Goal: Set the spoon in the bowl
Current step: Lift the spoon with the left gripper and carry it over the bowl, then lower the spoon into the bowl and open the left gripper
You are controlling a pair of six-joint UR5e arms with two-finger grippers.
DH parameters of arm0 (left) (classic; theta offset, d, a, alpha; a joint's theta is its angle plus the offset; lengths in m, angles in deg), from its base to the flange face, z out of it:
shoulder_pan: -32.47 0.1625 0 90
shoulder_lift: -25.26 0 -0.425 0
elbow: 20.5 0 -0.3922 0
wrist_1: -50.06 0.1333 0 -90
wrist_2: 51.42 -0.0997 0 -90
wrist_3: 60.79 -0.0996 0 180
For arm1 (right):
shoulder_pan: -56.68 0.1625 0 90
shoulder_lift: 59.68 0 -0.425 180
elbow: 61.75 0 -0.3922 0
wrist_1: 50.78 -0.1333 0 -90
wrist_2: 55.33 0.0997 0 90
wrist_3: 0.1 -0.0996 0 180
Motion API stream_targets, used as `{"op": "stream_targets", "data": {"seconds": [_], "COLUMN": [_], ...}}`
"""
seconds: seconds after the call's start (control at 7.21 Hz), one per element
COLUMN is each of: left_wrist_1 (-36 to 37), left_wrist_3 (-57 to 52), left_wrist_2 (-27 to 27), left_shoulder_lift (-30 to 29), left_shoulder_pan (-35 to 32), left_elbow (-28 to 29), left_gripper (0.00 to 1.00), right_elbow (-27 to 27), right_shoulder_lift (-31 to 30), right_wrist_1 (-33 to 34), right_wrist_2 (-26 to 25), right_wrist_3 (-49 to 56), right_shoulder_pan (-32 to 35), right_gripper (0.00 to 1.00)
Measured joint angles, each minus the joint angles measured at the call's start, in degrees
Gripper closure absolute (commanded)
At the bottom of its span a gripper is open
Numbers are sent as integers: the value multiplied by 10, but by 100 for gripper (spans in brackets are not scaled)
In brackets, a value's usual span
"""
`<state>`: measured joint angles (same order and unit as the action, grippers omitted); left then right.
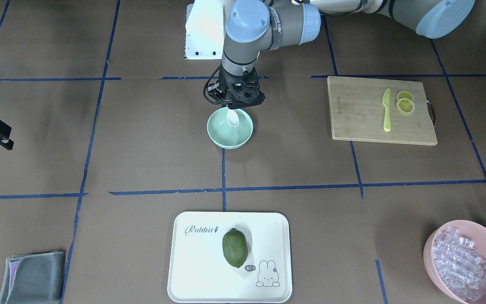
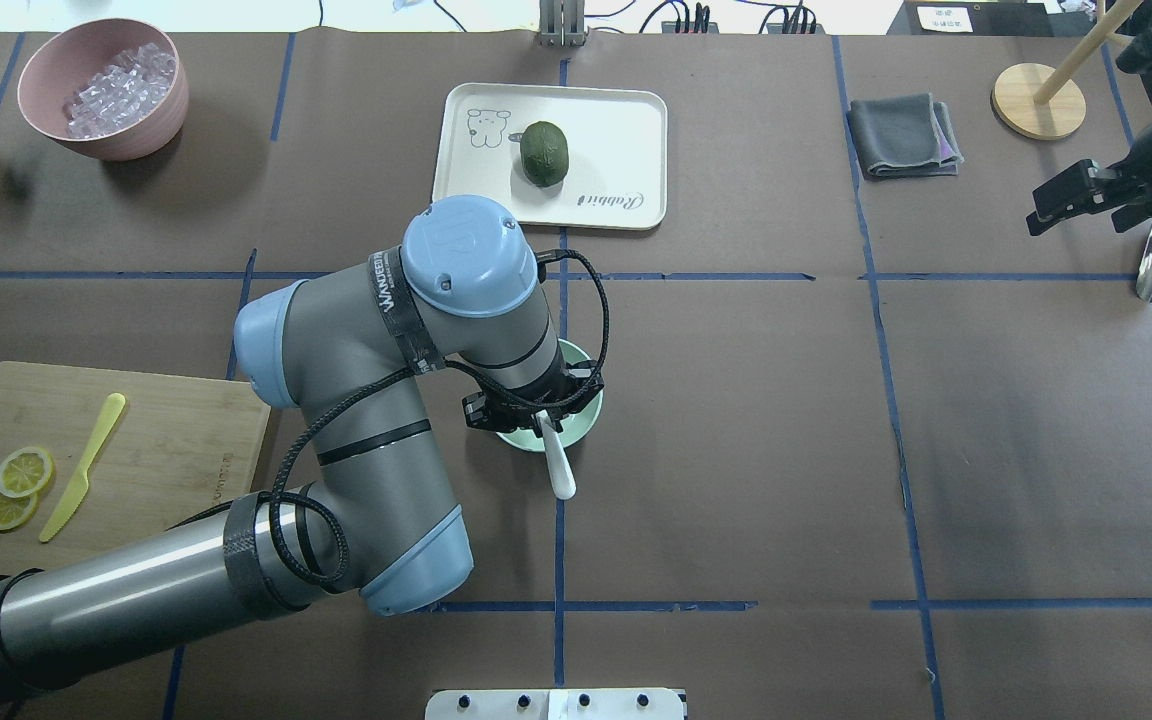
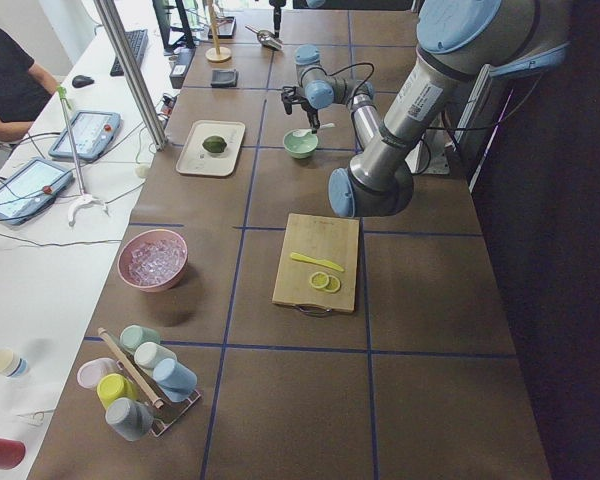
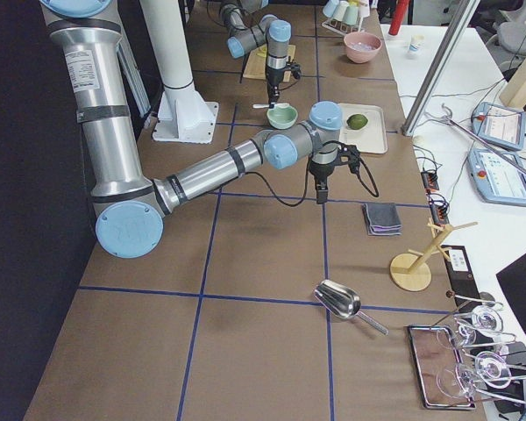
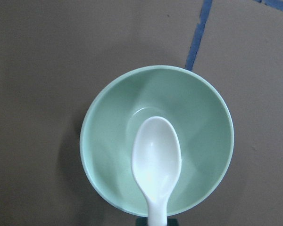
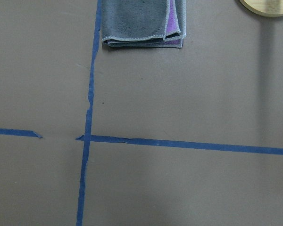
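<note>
Left wrist-mounted view: spoon [image 5: 156,157] head hangs over the inside of the bowl [image 5: 104,141], near its middle; contact with the bowl floor cannot be told. Left hand [image 1: 229,105] grips the spoon handle. Right hand [image 2: 1076,195] is well apart over the desk [image 2: 736,450]; fingers wide open. Judgement: transport done, 1 step left, the release.

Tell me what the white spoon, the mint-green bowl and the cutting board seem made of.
The spoon looks plastic: smooth, glossy white with soft highlights. The bowl could be plastic or melamine: even mint colour, satin sheen. The cutting board is bamboo or wood: pale tan, visible grain.
</note>
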<state>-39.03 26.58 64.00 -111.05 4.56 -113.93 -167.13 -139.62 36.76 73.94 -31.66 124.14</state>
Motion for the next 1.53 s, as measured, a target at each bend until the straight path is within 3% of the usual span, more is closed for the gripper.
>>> {"op": "stream_targets", "data": {"seconds": [0.28,0.42,0.55,1.25,1.53], "left_wrist_1": [0,0,0,3,26], "left_wrist_3": [-1,-1,0,-17,-99], "left_wrist_2": [-1,-2,-2,2,40], "left_shoulder_lift": [-1,-1,-1,5,76], "left_shoulder_pan": [0,0,0,-19,-72], "left_elbow": [11,14,17,11,-60], "left_gripper": [92,59,2,0,0], "right_elbow": [0,0,0,0,0], "right_shoulder_lift": [0,0,0,-2,-26], "right_wrist_1": [0,0,1,1,0], "right_wrist_2": [0,0,0,1,16], "right_wrist_3": [0,0,0,1,40], "right_shoulder_pan": [1,2,2,3,23], "right_gripper": [0,0,0,0,0]}}
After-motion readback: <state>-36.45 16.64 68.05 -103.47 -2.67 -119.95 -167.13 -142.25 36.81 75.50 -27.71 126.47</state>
